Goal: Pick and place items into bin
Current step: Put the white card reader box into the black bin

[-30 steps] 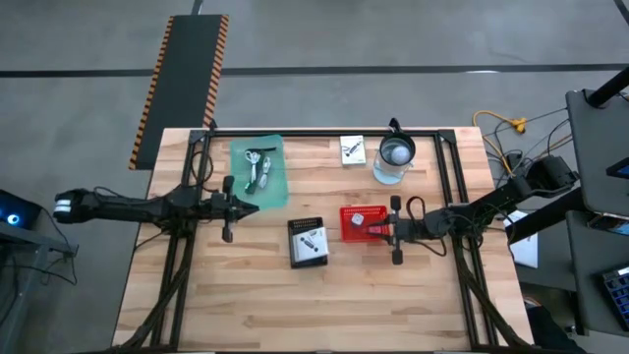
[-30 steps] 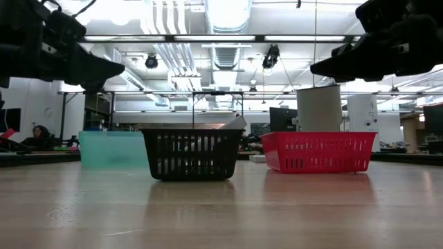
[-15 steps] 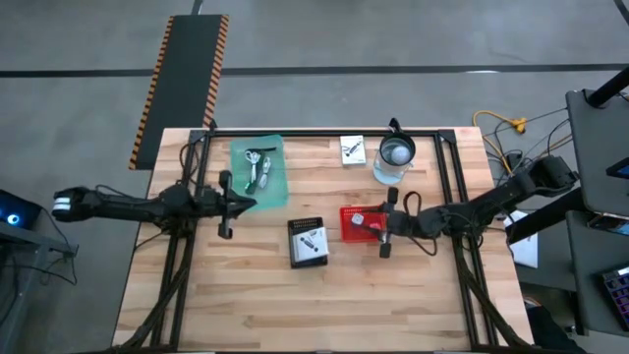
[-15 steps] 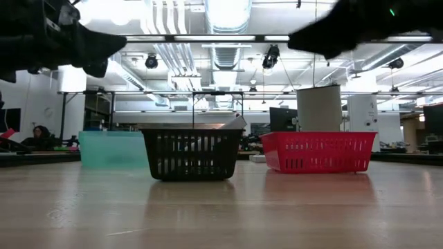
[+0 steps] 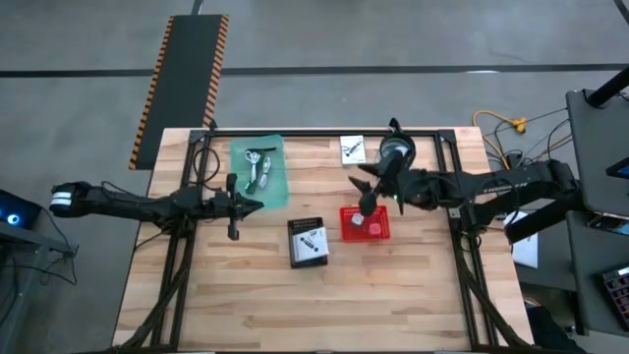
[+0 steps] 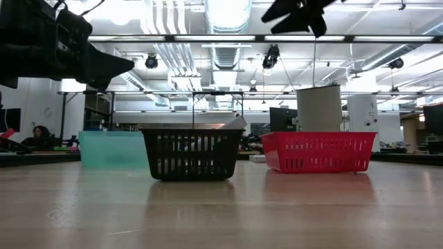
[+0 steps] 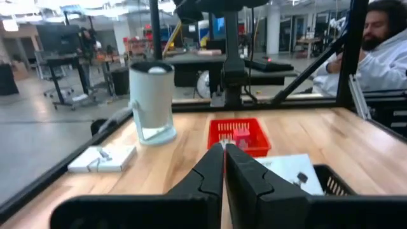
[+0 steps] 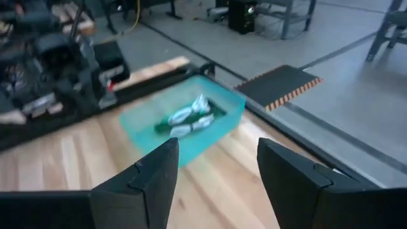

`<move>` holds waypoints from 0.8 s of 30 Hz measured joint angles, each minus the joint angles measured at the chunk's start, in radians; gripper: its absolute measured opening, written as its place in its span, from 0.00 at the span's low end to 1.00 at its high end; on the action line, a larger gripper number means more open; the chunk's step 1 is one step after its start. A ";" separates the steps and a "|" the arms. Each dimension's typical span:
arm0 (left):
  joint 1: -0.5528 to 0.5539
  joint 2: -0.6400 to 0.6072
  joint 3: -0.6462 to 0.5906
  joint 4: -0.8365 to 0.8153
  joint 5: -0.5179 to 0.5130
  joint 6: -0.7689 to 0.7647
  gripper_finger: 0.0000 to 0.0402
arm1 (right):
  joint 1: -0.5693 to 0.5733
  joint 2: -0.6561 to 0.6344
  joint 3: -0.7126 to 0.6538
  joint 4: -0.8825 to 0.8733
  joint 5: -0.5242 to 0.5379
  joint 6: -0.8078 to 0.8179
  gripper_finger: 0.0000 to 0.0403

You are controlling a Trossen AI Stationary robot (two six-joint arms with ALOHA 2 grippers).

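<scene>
Workshop space with ceiling lights and ducts is showing behind the wooden counter (image 5: 256, 295) in the low view.

The right pincer (image 5: 366, 202) is hanging above the counter, over the far edge of the red basket (image 5: 365, 222), pointing toward the left side; in its own wrist view its fingers (image 8: 137, 184) are standing spread apart with nothing between them. The left pincer (image 5: 257, 205) is hovering just beside the near edge of the teal bin (image 5: 259, 171), pointing toward the right arm; its wrist view is showing the fingers (image 7: 210, 175) pressed together, gripping nothing.

Silvery clips (image 5: 257, 167) are lying in the teal bin, their long axis running from the near side to the far side of the counter. A white card (image 5: 311, 242) with dark print is lying across the black basket (image 5: 309, 243), long axis roughly left to right. A second white card (image 5: 353, 149) is lying flat on the counter near the far edge, just beside the clear jug (image 5: 395, 157). A pink blob (image 5: 374, 230) is sitting in the red basket.

The left wrist view and the low view are each showing a person (image 7: 375, 48) seated beyond the counter. Only the right wrist view is showing the clips (image 8: 187, 116) close up inside the teal bin (image 8: 191, 127). The low view is showing the three containers side by side, their contents hidden.
</scene>
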 joint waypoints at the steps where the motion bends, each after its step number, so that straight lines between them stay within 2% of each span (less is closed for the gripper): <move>1: 0.000 0.002 0.000 0.011 0.000 0.006 0.00 | -0.011 0.002 0.019 -0.005 -0.002 0.000 0.50; 5: 0.000 0.016 0.000 0.020 -0.001 0.010 0.00 | -0.062 0.028 0.103 -0.033 -0.008 -0.002 0.50; 10: 0.000 0.027 0.000 0.021 -0.003 0.010 0.00 | -0.157 0.117 0.246 -0.205 -0.016 0.001 0.50; 18: 0.000 0.056 0.001 0.046 -0.003 0.012 0.00 | -0.353 0.332 0.537 -0.524 -0.310 0.076 0.50; 21: 0.000 0.068 0.001 0.046 -0.003 0.021 0.00 | -0.416 0.422 0.609 -0.567 -0.412 0.073 0.50; 24: 0.000 0.079 0.001 0.046 -0.003 0.036 0.00 | -0.464 0.499 0.663 -0.585 -0.457 0.057 0.50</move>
